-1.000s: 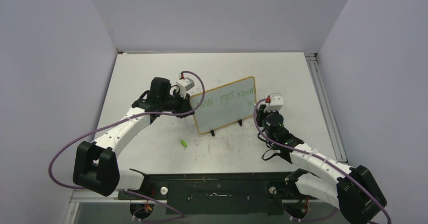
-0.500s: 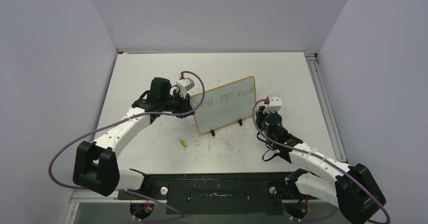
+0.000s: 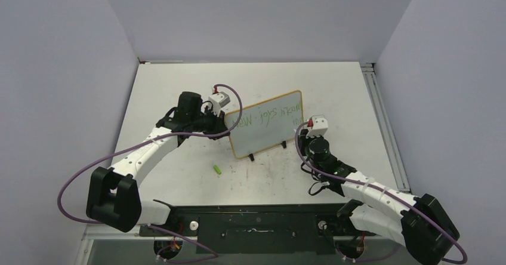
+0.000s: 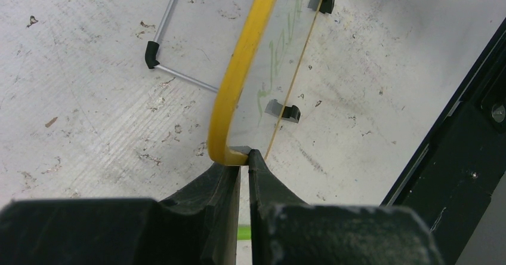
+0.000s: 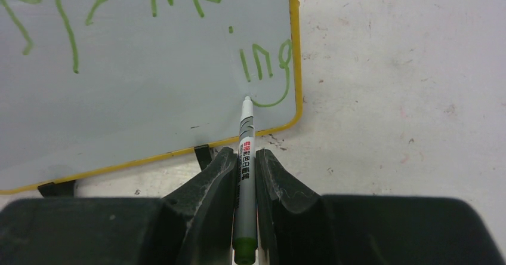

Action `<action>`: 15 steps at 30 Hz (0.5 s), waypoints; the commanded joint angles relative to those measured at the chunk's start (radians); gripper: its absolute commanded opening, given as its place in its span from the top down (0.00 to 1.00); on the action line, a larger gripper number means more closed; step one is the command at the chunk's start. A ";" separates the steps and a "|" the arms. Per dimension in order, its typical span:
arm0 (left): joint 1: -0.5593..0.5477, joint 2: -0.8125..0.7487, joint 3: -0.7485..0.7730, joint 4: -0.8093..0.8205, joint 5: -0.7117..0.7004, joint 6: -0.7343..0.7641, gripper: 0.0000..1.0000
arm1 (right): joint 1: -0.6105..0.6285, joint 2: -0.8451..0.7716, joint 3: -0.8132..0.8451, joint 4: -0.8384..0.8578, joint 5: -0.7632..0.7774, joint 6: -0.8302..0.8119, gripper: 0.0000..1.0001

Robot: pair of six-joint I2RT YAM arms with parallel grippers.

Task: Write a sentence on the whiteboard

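Note:
The whiteboard [image 3: 262, 131] stands tilted on the table in its yellow frame. The green sentence [image 3: 268, 117] runs across it, with a short second line "ing" [image 5: 265, 62] near its right edge. My left gripper [image 3: 222, 122] is shut on the board's left edge, its jaws pinching the frame corner [image 4: 230, 154]. My right gripper [image 5: 244, 153] is shut on a grey marker [image 5: 245, 133] with a green end. The marker's white tip [image 5: 246, 101] sits at the board surface just below "ing". In the top view the right gripper [image 3: 307, 135] is beside the board's right end.
A small green cap [image 3: 218, 169] lies on the table in front of the board's left end. The board rests on two black feet [image 3: 251, 156] and a wire stand [image 4: 179, 74] behind. Both arms are mounted on the black base rail [image 3: 262, 223] at the near edge.
My right arm has shifted a little left and closer to the board's right end with the marker. The left arm and the board have not moved.

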 commanded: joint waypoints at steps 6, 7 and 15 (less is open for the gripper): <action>-0.013 -0.001 0.017 -0.023 -0.029 0.037 1.00 | 0.027 -0.213 -0.015 -0.039 0.168 0.019 0.95; -0.015 0.001 0.016 -0.023 -0.029 0.037 1.00 | 0.023 -0.216 -0.014 -0.051 0.172 0.021 0.95; -0.016 0.002 0.015 -0.025 -0.032 0.037 1.00 | -0.101 -0.145 -0.027 -0.055 -0.006 0.080 0.95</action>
